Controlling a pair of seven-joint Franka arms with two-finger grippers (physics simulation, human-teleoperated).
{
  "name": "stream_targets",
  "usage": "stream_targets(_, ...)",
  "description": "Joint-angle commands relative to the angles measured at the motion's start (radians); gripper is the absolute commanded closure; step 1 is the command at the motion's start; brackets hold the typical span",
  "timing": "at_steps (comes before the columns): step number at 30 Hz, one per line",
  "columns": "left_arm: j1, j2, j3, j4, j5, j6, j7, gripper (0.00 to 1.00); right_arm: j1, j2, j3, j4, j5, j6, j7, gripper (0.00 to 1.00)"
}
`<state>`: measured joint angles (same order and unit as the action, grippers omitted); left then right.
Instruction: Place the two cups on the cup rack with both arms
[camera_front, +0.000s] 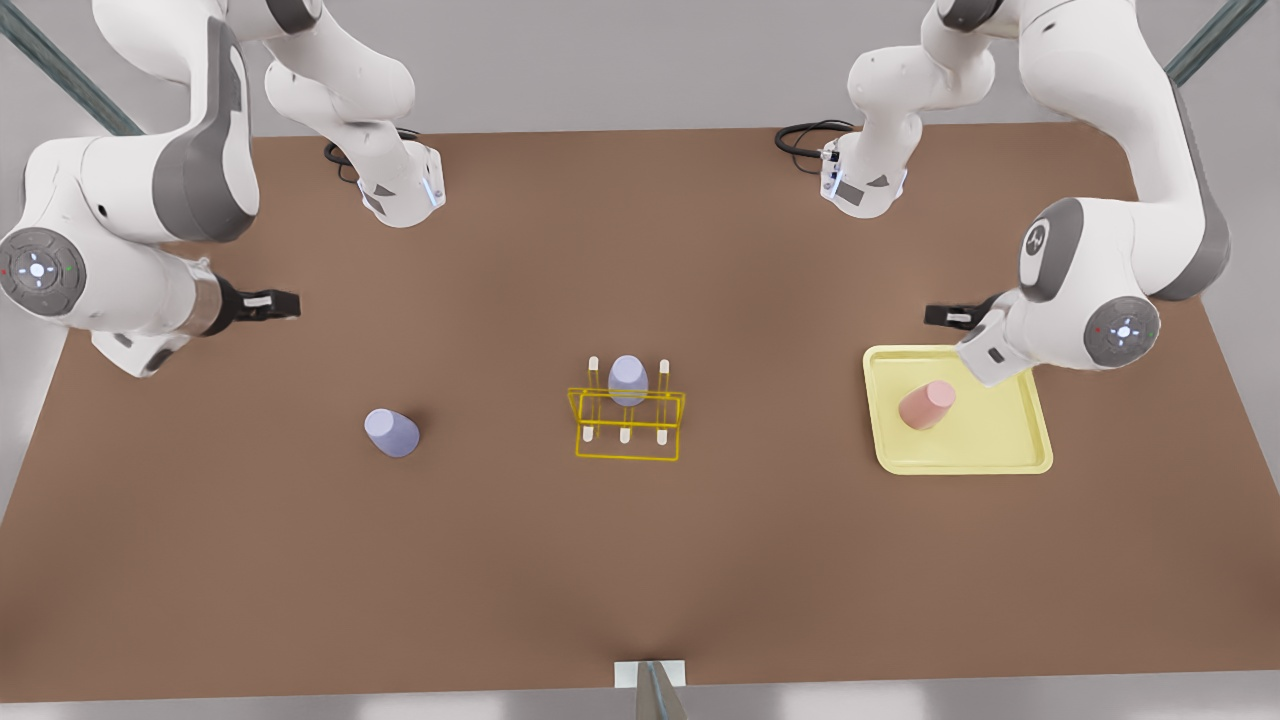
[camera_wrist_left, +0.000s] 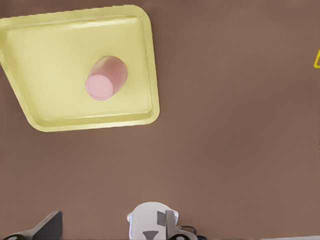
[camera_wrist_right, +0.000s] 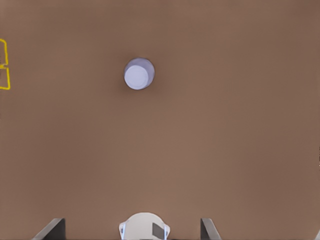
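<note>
lavender cup (camera_front: 391, 433) sits nearest, mouth-down on the worktop (camera_front: 640, 560), right gripper (camera_front: 262, 304) high above it, spread. pink cup (camera_front: 926, 405) stands in the tray (camera_front: 1000, 462), left gripper (camera_front: 950, 316) over the far rim, spread state: cannot tell. both likely light, rigid, slick; pinch across mid-wall. rack (camera_front: 627, 424) already holds another lavender cup (camera_front: 627, 380).

Evenly and softly lit from above, without glare. Faint, short contact shadows beneath the cups and along the brown table (camera_front: 640, 560). Slightly smeared edges on rendered surfaces; mild softness in both wrist views; no marked edge distortion.
</note>
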<state>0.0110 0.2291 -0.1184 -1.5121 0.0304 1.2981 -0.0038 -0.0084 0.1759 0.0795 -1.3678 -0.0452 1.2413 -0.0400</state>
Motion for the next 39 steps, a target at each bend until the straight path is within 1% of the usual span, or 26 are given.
stream_targets(1,-0.022,0.000,0.028,0.020,-0.003,0.217,0.059,0.00,0.001,-0.018,0.000,-0.025,0.005,0.285,-0.044,0.00)
stream_targets(2,-0.023,0.000,0.028,0.021,-0.003,0.213,0.061,0.00,0.001,-0.010,0.000,-0.028,-0.004,0.288,-0.041,0.00)
stream_targets(3,-0.023,0.000,0.029,0.021,-0.003,0.213,0.062,0.00,0.021,0.040,0.000,-0.027,-0.009,0.363,-0.044,0.00)
stream_targets(4,-0.017,0.013,0.033,0.009,0.002,0.242,0.061,0.00,0.079,0.132,0.002,-0.023,-0.088,0.444,-0.044,0.00)
stream_targets(5,-0.016,0.033,0.051,-0.049,0.006,0.369,0.059,0.00,0.130,0.197,0.000,-0.019,-0.121,0.504,-0.037,0.00)
stream_targets(6,-0.016,0.035,0.066,-0.192,0.005,0.611,0.059,0.00,0.130,0.260,0.002,-0.017,-0.121,0.570,0.020,0.00)
stream_targets(7,-0.014,0.056,0.068,-0.276,0.005,0.772,0.061,0.00,0.131,0.283,0.002,-0.017,-0.116,0.598,0.026,0.00)
stream_targets(8,-0.009,0.081,0.074,-0.327,0.005,0.875,0.061,0.00,0.137,0.301,0.003,-0.017,-0.111,0.626,0.055,0.00)
stream_targets(9,-0.009,0.092,0.088,-0.372,0.003,0.938,0.061,0.00,0.139,0.329,0.002,-0.017,-0.075,0.658,0.084,0.00)
stream_targets(12,-0.005,0.087,0.108,-0.442,0.002,0.997,0.061,0.00,0.130,0.366,0.002,-0.054,-0.070,0.779,0.088,0.00)
stream_targets(14,0.007,0.079,0.117,-0.504,0.002,1.035,0.068,0.00,0.110,0.350,0.002,-0.108,-0.032,0.813,0.086,0.00)
stream_targets(16,0.018,0.067,0.120,-0.536,0.002,1.041,0.076,0.00,0.085,0.317,0.002,-0.201,-0.032,0.892,0.071,0.00)
stream_targets(17,0.017,0.070,0.120,-0.539,0.002,1.040,0.076,0.00,0.080,0.297,0.002,-0.246,0.008,0.912,0.062,0.00)
stream_targets(20,0.015,0.084,0.120,-0.565,0.002,1.046,0.084,0.00,0.053,0.257,0.002,-0.358,0.011,0.983,0.008,0.00)
stream_targets(21,0.018,0.092,0.120,-0.583,0.002,1.058,0.084,0.00,0.051,0.223,0.002,-0.434,0.011,1.038,0.002,0.00)
stream_targets(22,0.026,0.087,0.120,-0.631,0.002,1.135,0.084,0.00,0.051,0.206,0.002,-0.490,0.011,1.099,0.002,0.00)
stream_targets(23,0.026,0.088,0.120,-0.643,0.002,1.149,0.084,0.00,0.051,0.203,0.002,-0.522,0.011,1.138,0.002,0.00)
stream_targets(26,0.026,0.090,0.128,-0.666,0.002,1.161,0.084,0.00,0.036,0.188,0.002,-0.590,0.011,1.192,0.000,0.00)
stream_targets(27,0.026,0.093,0.134,-0.685,0.002,1.192,0.084,0.00,0.034,0.183,0.002,-0.600,0.011,1.201,-0.012,0.00)
stream_targets(32,0.026,0.131,0.135,-0.689,-0.001,1.208,0.084,0.00,0.021,0.189,0.002,-0.639,0.011,1.204,-0.020,0.00)
stream_targets(34,0.023,0.142,0.135,-0.689,-0.001,1.219,0.082,0.00,0.021,0.177,0.002,-0.711,0.011,1.291,-0.020,0.00)
stream_targets(36,0.021,0.142,0.135,-0.689,-0.001,1.219,0.082,0.00,0.021,0.180,0.002,-0.734,0.011,1.320,-0.020,0.00)
stream_targets(37,0.020,0.142,0.135,-0.689,-0.001,1.219,0.082,0.02,0.021,0.180,0.002,-0.746,0.011,1.331,-0.018,0.00)
stream_targets(38,0.020,0.141,0.135,-0.689,-0.001,1.218,0.079,0.19,0.019,0.182,0.002,-0.751,0.011,1.336,-0.020,0.00)
stream_targets(39,0.020,0.141,0.135,-0.689,-0.001,1.218,0.079,0.19,0.021,0.183,0.002,-0.754,0.011,1.339,-0.020,0.00)
